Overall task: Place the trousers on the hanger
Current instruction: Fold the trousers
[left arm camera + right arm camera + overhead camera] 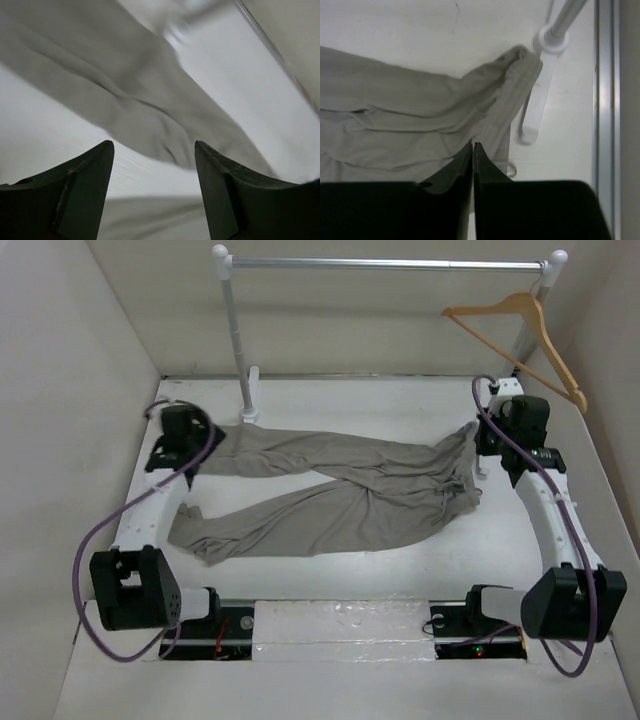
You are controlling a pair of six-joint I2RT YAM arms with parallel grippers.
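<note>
White table (330, 575) with pale walls all round. At the left, left gripper (152, 145) spread wide, holding nothing, right by a leg end of the trousers (340, 485). Across the middle, trousers flat on the table, legs to the left, waist to the right. At the waist, right gripper (472, 145) squeezed together; cannot tell if cloth is caught. Back right, hanger (520, 325) hooked on the rail (385, 263).
</note>
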